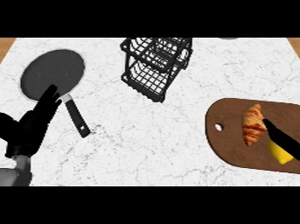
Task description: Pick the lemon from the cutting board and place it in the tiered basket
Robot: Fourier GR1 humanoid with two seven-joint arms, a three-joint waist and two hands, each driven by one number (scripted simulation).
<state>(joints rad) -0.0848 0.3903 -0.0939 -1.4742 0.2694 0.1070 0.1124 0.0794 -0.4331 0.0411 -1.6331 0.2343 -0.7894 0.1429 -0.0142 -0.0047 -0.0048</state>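
right hand (287, 142) fingers straight, over lemon (280, 154) | left hand (28, 124) open

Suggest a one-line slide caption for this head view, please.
Right hand reaches over the lemon beside a croissant on the cutting board; tiered basket waits behind.

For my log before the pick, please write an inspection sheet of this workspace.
Surface: white marble counter, wood at both sides.
Job's things: lemon on cutting board, partly hidden by the right hand; tiered basket at the far middle.
Clutter: croissant on the board; frying pan far left.
Hands: left hand open, left of the pan handle; right hand open over the lemon.
Cables: nothing seen.
Surroundings: nothing seen.
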